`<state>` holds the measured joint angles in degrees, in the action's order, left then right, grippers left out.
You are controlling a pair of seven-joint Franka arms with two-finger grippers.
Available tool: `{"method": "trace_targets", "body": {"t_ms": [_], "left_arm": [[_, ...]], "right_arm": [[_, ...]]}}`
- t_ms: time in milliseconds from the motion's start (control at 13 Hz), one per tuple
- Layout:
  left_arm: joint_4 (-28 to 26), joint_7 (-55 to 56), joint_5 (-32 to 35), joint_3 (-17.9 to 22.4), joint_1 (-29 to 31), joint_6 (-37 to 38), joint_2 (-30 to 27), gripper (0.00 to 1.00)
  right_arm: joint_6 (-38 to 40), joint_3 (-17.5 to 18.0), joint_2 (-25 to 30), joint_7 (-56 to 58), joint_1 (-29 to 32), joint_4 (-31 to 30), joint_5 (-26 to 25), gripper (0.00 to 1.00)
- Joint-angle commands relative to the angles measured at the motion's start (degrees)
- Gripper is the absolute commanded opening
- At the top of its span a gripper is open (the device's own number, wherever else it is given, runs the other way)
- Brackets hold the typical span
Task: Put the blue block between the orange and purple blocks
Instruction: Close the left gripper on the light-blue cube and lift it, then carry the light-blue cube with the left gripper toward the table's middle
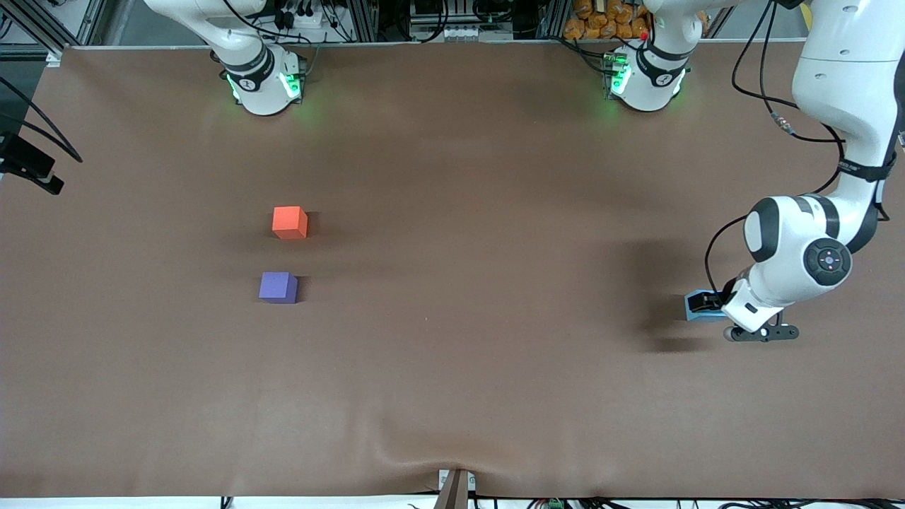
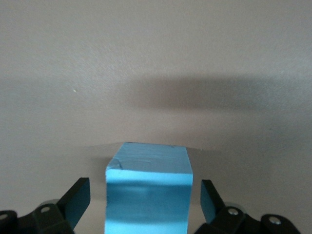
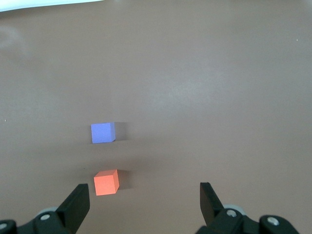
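The small light sky-blue matte cube [image 1: 696, 308] sits on the brown tabletop [image 1: 452, 367] toward the left arm's end, well apart from the other two cubes. The left hand [image 1: 707, 305] is down at this cube, and the left wrist view shows the blue cube [image 2: 148, 192] standing between the two dark fingers [image 2: 75, 201] with a visible gap on each side — the fingers are spread apart and not touching its faces. In that view the cube's top face shows a small nick at one corner edge, and a soft shadow lies across the tabletop [image 2: 156, 73] past it. Toward the right arm's end of the tabletop lie the bright orange-red matte cube [image 1: 290, 223] and the violet-purple matte cube [image 1: 278, 288], both flat on the surface. The purple one is nearer to the front camera than the orange one, and a strip of bare tabletop separates them; they do not touch. The right arm waits with its hand raised at the left edge of the front view; its own wrist view looks down on the orange cube [image 3: 107, 182] and the purple cube [image 3: 103, 132]. The right hand [image 3: 145, 204] has its fingers wide apart — nothing is held between them. At the tabletop's edge nearest the front camera, the brown covering shows a shallow wrinkle [image 1: 424, 452] near the middle.
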<state>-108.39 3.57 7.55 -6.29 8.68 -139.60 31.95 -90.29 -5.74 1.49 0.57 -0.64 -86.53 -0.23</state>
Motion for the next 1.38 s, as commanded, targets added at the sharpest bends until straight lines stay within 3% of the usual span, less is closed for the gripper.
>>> {"method": "trace_targets", "body": {"t_ms": [0,77,154,231,462,692,1000,1308], "left_arm": [[-1.30,-0.40,0.27,-0.30,0.98,-2.87,1.01,0.84],[-1.38,-0.40,0.27,-0.39,0.90,-2.87,1.01,0.52],[-1.38,-0.49,0.27,-0.65,0.55,-2.78,0.75,0.09],[-1.30,-0.58,0.27,-0.82,0.28,-2.61,0.40,0.00],[-0.68,-0.76,0.80,-6.08,-0.16,1.07,-0.74,0.00],[4.31,-0.06,0.80,-12.85,-3.13,7.83,-1.19,0.00],[12.57,5.27,-0.25,-13.39,-18.31,9.96,0.91,0.00],[23.38,17.41,0.10,-12.61,-33.35,9.96,8.11,0.00]], "right_arm": [[0.73,0.47,-0.09,-0.66,0.38,0.75,0.23,1.00],[0.73,0.47,-0.09,-0.66,0.38,0.75,0.23,1.00],[0.64,0.47,-0.09,-0.66,0.38,0.75,0.23,1.00],[0.64,0.47,-0.09,-0.66,0.46,0.75,0.23,1.00],[0.47,0.47,-0.09,-0.66,0.46,0.75,0.23,1.00],[0.82,0.47,-0.09,-0.66,0.46,0.75,0.23,1.00],[0.29,0.47,-0.18,-0.66,0.38,0.75,0.23,1.00],[0.11,0.47,-0.18,-0.66,0.38,0.75,0.23,1.00]]}}
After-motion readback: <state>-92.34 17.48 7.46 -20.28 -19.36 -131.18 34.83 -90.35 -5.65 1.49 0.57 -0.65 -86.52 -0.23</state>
